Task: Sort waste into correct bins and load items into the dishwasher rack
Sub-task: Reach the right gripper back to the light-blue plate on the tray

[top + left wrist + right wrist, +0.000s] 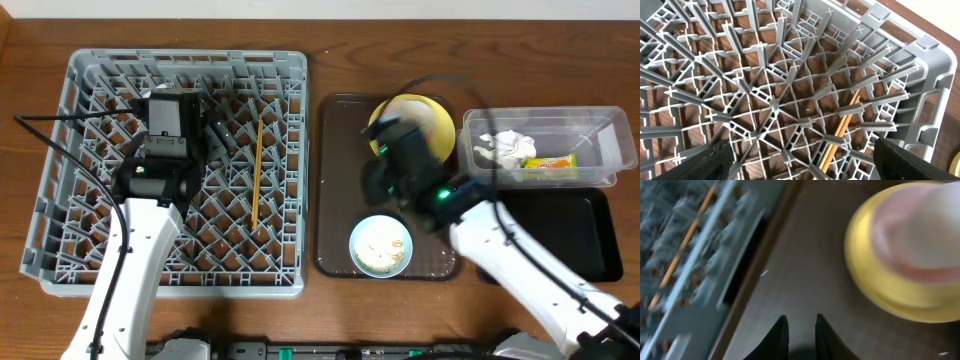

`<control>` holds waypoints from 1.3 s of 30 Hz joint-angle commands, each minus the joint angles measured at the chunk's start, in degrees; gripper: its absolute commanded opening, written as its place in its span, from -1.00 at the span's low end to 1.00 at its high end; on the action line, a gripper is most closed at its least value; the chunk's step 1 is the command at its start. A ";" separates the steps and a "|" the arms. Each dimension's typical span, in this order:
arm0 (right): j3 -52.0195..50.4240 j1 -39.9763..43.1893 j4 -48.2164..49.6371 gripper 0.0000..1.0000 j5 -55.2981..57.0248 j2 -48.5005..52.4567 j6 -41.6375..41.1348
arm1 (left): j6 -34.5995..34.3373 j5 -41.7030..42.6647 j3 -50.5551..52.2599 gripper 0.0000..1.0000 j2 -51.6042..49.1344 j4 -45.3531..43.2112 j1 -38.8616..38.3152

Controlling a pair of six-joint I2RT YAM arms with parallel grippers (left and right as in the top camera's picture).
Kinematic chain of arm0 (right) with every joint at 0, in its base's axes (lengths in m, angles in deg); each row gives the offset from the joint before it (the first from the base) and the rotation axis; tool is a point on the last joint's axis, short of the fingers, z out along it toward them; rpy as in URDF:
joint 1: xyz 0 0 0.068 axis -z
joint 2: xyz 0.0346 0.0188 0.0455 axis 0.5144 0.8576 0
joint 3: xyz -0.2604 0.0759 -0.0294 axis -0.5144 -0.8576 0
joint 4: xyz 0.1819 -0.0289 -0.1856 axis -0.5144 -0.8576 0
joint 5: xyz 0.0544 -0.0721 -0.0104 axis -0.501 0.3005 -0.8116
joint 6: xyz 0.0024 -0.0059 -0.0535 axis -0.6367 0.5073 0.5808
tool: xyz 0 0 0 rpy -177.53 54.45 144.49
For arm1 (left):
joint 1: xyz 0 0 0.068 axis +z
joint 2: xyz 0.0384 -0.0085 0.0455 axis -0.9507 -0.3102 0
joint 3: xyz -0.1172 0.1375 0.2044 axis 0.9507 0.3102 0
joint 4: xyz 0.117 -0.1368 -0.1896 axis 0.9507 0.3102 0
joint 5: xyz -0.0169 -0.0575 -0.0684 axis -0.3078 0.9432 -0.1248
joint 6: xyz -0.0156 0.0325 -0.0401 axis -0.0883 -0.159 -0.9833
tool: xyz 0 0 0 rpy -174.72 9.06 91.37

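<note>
The grey dishwasher rack [90, 250] fills the left of the table, and the wooden chopsticks [257, 170] lie among its pegs. My left gripper [802, 160] hangs over the rack lattice [775, 100], wide open and empty, with the chopsticks [840, 130] just right of centre. Over the brown tray, my right gripper [800, 317] has a narrow gap between its fingers and nothing in it. The yellow plate [875, 280], blurred, lies to its upper right with a pale round thing on it. The plate [435, 122] is partly hidden by the right arm. A light blue bowl [380, 245] holds rice scraps.
The dark brown serving tray [335, 180] lies between the rack and the bins. A clear tub [600, 150] at the right holds a white napkin [508, 148] and a yellow-green wrapper [550, 165]. A shallow black tray [570, 230] lies below the tub.
</note>
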 commanded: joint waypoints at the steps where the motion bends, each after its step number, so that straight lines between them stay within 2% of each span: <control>1: 0.76 -4.76 -2.86 -0.69 3.02 -0.28 1.11 | 0.11 -0.07 -0.52 0.82 0.09 -0.04 0.15; 9: 0.74 -13.97 -10.34 -0.63 3.08 -0.13 0.42 | 0.11 -0.07 -0.52 0.82 0.09 -0.04 0.15; 15: 0.70 -17.75 -15.06 -0.62 3.63 1.84 -0.35 | 0.11 -0.07 -0.52 0.82 0.09 -0.04 0.15; 26: 0.68 -18.01 -17.97 -0.61 3.45 8.13 -2.80 | 0.11 -0.07 -0.52 0.82 0.09 -0.04 0.15; 39: 0.57 -18.01 -21.11 -0.59 0.92 8.92 -3.02 | 0.11 -0.07 -0.52 0.82 0.09 -0.04 0.15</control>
